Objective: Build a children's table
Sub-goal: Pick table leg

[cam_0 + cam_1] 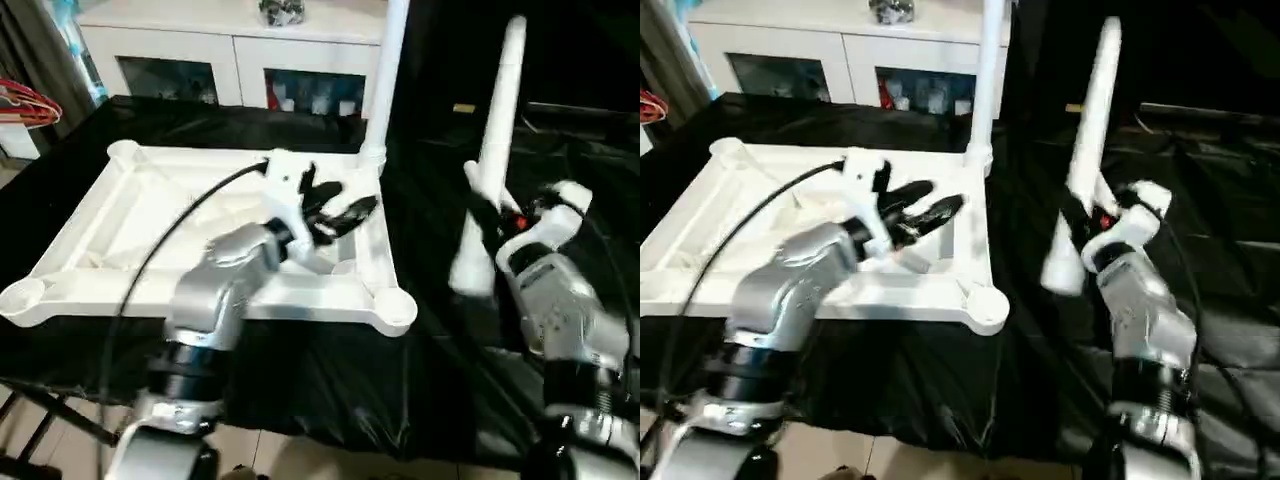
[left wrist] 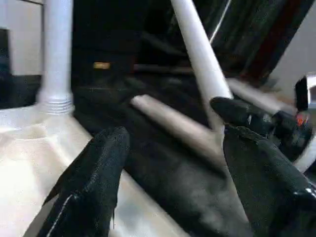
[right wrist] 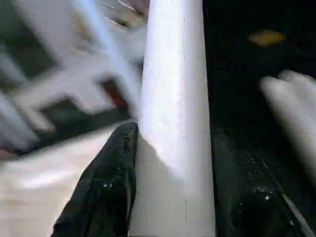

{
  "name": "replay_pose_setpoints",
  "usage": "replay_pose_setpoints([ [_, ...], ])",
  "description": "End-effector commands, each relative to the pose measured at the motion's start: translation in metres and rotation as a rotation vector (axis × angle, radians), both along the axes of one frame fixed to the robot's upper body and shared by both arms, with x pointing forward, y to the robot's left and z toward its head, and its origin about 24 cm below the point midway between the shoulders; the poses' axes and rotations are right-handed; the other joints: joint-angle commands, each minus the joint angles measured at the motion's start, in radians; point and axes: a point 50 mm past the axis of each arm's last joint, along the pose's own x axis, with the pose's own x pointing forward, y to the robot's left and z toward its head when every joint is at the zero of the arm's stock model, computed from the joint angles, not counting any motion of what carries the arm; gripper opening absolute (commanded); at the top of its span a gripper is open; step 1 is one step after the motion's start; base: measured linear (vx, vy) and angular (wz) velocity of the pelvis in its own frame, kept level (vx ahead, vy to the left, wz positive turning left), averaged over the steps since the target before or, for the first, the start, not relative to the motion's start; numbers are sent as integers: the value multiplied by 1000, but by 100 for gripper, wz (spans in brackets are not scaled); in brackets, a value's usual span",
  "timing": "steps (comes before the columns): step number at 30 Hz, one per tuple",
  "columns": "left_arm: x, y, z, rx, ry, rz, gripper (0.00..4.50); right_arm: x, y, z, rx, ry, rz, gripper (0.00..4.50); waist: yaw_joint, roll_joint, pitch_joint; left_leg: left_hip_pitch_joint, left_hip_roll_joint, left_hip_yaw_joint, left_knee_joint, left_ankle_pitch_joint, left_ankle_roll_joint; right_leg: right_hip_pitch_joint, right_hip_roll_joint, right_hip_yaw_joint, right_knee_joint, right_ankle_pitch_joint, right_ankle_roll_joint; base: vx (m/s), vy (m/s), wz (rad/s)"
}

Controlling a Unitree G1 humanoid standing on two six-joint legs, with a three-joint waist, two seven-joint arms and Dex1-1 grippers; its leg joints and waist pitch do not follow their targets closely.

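Upright leg [image 1: 384, 70] in the far right corner socket is cut off at the top edge; cabinet [image 1: 240, 50] behind partly cropped. Legs counted: four — one seated, one held [image 1: 490, 150], two lying on the black cloth [image 2: 173, 123], blurred. Tabletop [image 1: 100, 250] lies upside down on the cloth, white ribbed plastic, round corner sockets. Left gripper [image 1: 335, 212] hovers over its right rim, fingers spread wide, empty. Right gripper [image 3: 173, 187] clamps the smooth tapered tube, tilted, right of the tabletop.
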Motion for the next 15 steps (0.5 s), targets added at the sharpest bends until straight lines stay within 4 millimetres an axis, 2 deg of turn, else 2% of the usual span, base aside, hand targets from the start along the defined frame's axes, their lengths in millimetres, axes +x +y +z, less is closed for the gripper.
replay_pose_setpoints([
  [1, 3, -2, 9, -63, 31, -7, 350, -9, 10, 8, 33, -109, 91, 178, 13, -14, -76, 8, 33, -16, -58, -112, 93, 55, -62, 39, -67, -137, -222, 0, 0, 0],
  [2, 3, -2, 9, -63, 31, -7, 350, -9, 10, 8, 33, -109, 91, 178, 13, -21, -75, 7, 33, -15, -58, -112, 94, 55, -61, 39, -68, -145, -220, 0, 0, 0],
  [3, 3, -5, 12, -91, 43, -23, 350, -15, 19, 8, 42, -147, 161, 178, 19, -16, -72, 9, 34, -16, -60, -121, 90, 52, -62, 39, -72, -176, -216, 0, 0, 0],
  [5, 3, -9, 16, -135, 57, -48, 350, -23, 30, 10, 65, -197, 267, 178, 26, -21, -67, 9, 33, -16, -63, -154, 76, 53, -64, 39, -81, -255, -189, 0, 0, 0],
  [7, 2, -12, 18, -162, 60, -66, 350, -26, 35, 11, 75, -217, 318, 178, 26, -18, -67, 10, 36, -19, -66, -161, 65, 50, -64, 39, -84, -285, -171, 0, 0, 0],
  [9, -2, -19, 23, -211, 66, -109, 350, -31, 43, 12, 77, -238, 395, 178, 26, -20, -65, 13, 37, -17, -66, -176, 60, 46, -64, 40, -87, -299, -164, 0, 0, 0],
  [12, -4, -29, 24, -248, 94, -140, 350, -40, 54, 16, 79, -266, 519, 178, 27, -21, -66, 9, 37, -19, -67, -168, 55, 48, -64, 41, -88, -303, -154, 0, 0, 0],
  [14, -4, -32, 24, -266, 100, -151, 350, -42, 56, 15, 66, -261, 542, 178, 28, -24, -66, 9, 37, -18, -66, -164, 58, 46, -64, 42, -89, -298, -149, 0, 0, 0],
  [15, -5, -35, 26, -291, 103, -173, 350, -43, 58, 14, 46, -257, 561, 178, 28, -27, -66, 5, 37, -19, -66, -155, 56, 50, -65, 41, -88, -299, -145, 0, 0, 0],
])
